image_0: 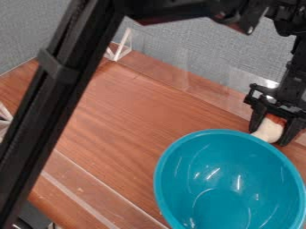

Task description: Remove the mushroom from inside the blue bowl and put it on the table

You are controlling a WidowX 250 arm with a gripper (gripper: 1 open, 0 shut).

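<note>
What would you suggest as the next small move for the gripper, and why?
Probably open the gripper and let go. It is closed on the mushroom, which sits low just beyond the far rim of the blue bowl, over the table. The bowl is already empty. The rim hides the mushroom's base, so I cannot tell whether it touches the wood.

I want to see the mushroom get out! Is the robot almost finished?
Nearly. The big glossy teal-blue plastic bowl is already empty. The small cream-white toy mushroom sits just behind its rim, with the robot's black fingers closed around it. Whether it touches the reddish-brown wooden table is unclear; letting go remains.
</note>
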